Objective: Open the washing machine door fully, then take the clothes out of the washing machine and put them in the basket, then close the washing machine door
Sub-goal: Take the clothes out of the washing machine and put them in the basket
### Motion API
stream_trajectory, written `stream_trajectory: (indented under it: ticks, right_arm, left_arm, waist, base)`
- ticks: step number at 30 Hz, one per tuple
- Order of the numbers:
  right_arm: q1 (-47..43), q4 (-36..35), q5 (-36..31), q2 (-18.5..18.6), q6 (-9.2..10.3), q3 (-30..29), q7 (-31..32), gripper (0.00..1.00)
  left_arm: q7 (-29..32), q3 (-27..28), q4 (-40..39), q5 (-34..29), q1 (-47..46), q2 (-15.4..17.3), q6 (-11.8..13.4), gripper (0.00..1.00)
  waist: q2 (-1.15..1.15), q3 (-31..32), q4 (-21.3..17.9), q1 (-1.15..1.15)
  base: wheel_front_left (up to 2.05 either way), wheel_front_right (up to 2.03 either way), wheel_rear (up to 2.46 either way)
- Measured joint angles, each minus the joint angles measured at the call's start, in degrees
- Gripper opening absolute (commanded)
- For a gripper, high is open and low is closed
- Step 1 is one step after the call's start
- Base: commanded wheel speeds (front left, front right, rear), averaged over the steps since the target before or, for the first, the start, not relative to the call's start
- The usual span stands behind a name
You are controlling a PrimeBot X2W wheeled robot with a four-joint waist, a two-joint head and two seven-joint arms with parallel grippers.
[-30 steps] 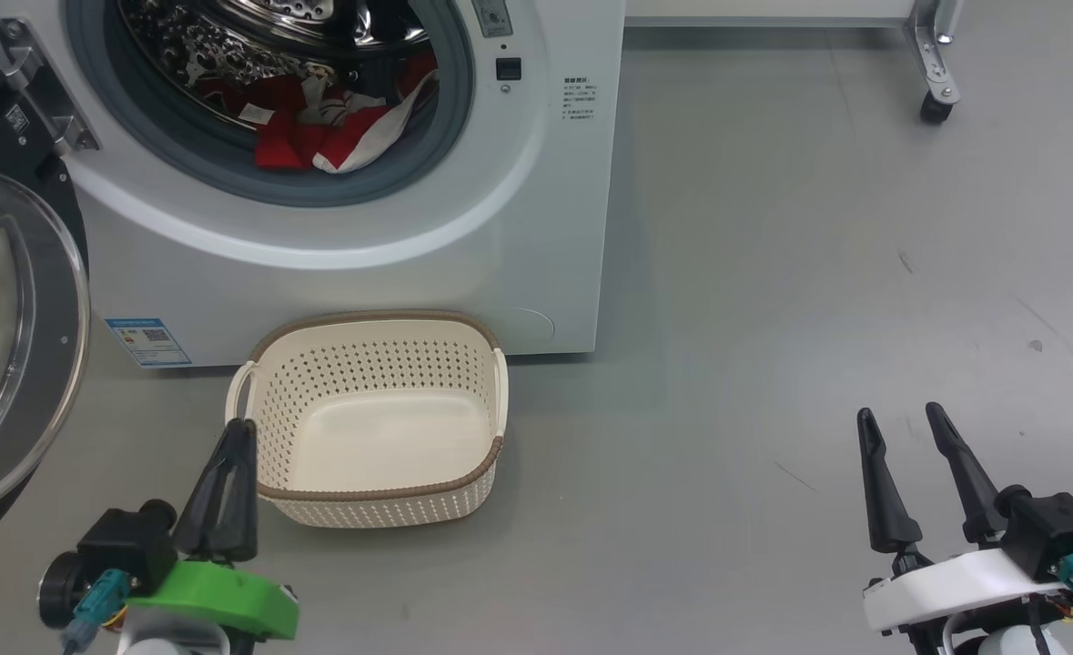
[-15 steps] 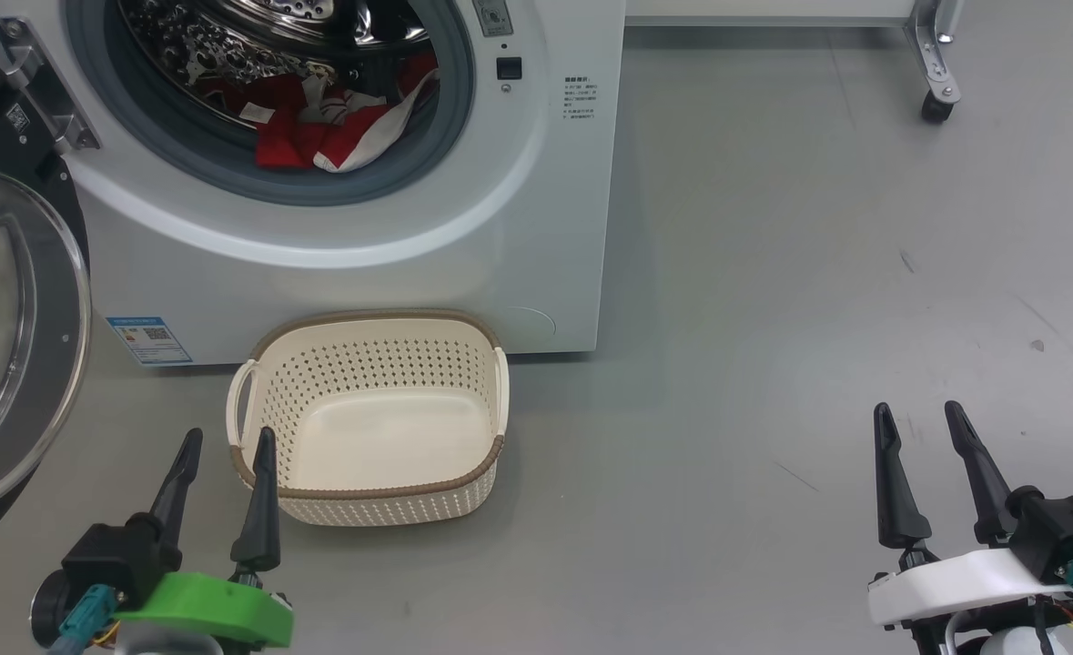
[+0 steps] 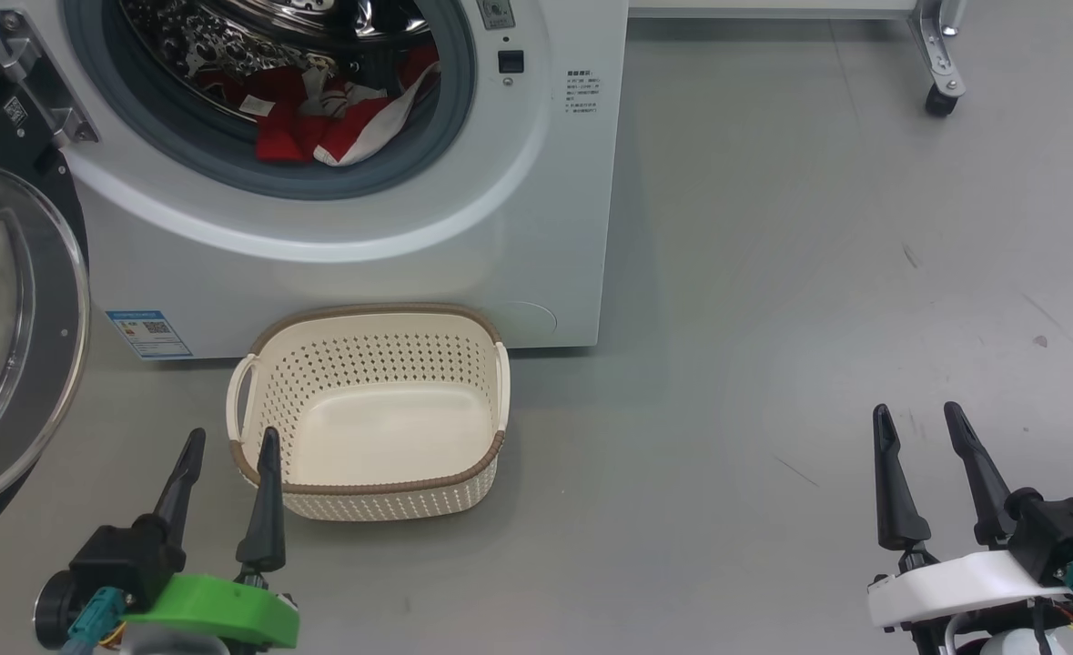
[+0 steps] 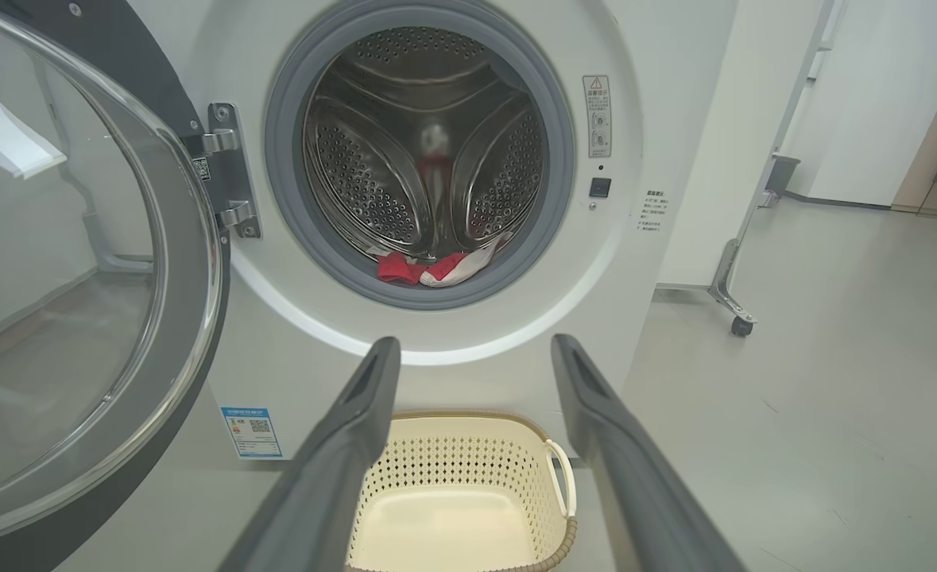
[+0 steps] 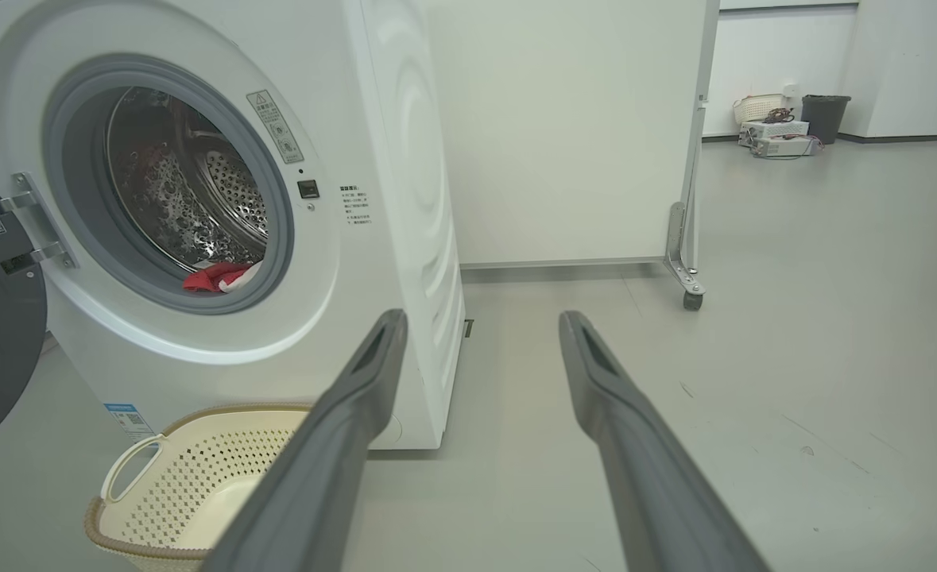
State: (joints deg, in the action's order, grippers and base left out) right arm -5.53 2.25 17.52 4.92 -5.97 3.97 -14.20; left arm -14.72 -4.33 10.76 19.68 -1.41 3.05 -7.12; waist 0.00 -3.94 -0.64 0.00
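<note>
Clothes (image 3: 290, 136) inside washing machine (image 3: 363, 264), beyond basket (image 3: 368, 309).
Left end effector (image 3: 233, 434) just before basket, spread wide, empty; right end effector (image 3: 916, 408) well right of basket, wide; grey floor (image 3: 773, 273).

One washing machine (image 3: 336, 273), one door (image 3: 8, 337), one basket (image 3: 368, 312), one clothes heap (image 3: 318, 136), one left tool (image 3: 232, 435), one right tool (image 3: 916, 409)

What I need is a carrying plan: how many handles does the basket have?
2. The left handle sits on the basket's left end, the right handle on its right end, both just under the brown rim. None seems hidden.
</note>
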Motion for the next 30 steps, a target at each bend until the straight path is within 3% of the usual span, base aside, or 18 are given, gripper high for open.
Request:
stream_trajectory:
  ticks: [30]
  right_arm:
    - [-0.31,-0.27,-0.55,-0.45,-0.44,-0.24,0.0,1.0]
  left_arm:
    - [0.0,-0.07,-1.1,-1.3,0.3,-0.02,0.0,1.0]
  waist:
    - [0.0,-1.07,0.31,0.0]
  base:
    - [0.0,0.0,0.0]
